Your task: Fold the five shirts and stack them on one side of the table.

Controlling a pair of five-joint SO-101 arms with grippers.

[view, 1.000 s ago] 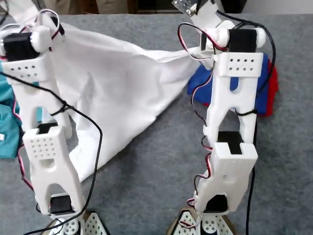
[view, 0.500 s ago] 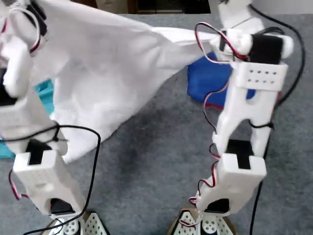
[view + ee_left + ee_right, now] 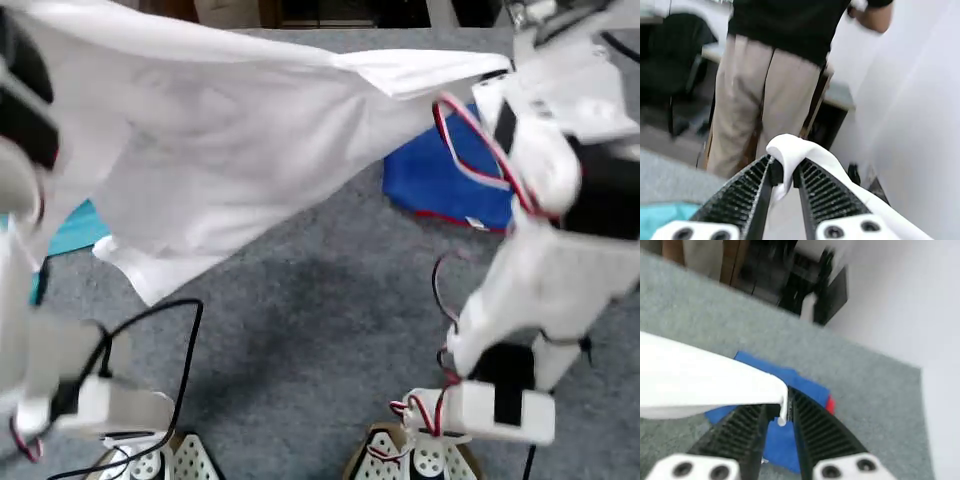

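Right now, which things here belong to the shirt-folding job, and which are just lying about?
Job: white shirt, pinched by the left gripper and right gripper, stretched above the table; blue shirt with a red shirt edging out beneath; teal shirt.
Lying about: black chair in the room behind.

Overhead, wrist cameras far apart, left higher, sharing shirt [image 3: 230, 130]

Office-type room: black office chair [image 3: 675, 55] upper left, desk [image 3: 840, 95], white wall [image 3: 920, 100], grey-covered tabletop [image 3: 320, 330].
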